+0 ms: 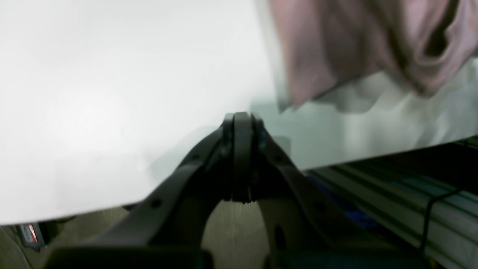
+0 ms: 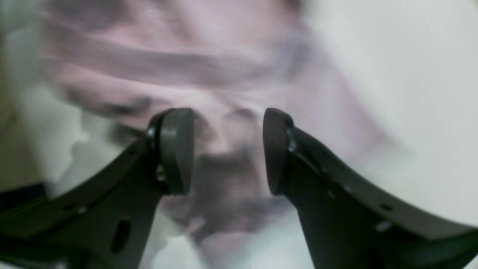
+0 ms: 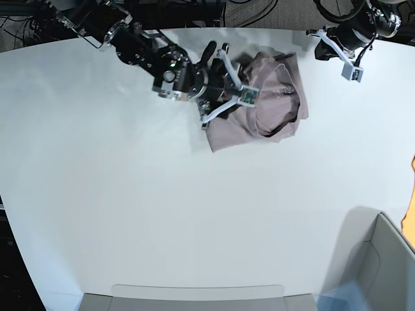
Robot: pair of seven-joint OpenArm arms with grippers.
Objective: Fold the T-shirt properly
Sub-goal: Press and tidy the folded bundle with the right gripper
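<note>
The T-shirt [image 3: 269, 103] lies crumpled in a mauve heap at the back middle of the white table [image 3: 130, 194]. My right gripper [image 2: 226, 149] hangs open well above the heap's left part, and blurred pink cloth [image 2: 224, 74] fills the view under and between its fingers; no cloth is pinched. In the base view that gripper [image 3: 225, 87] is over the shirt's left edge. My left gripper [image 1: 242, 117] is shut and holds nothing, near the table's edge. The T-shirt [image 1: 354, 45] shows beyond it at the upper right, with bare table between them.
The left arm [image 3: 353, 29] is at the back right corner of the table. A grey bin [image 3: 382, 259] stands at the front right, and a flat grey tray [image 3: 194, 295] lies along the front edge. Metal frame rails [image 1: 392, 194] run below the table's edge.
</note>
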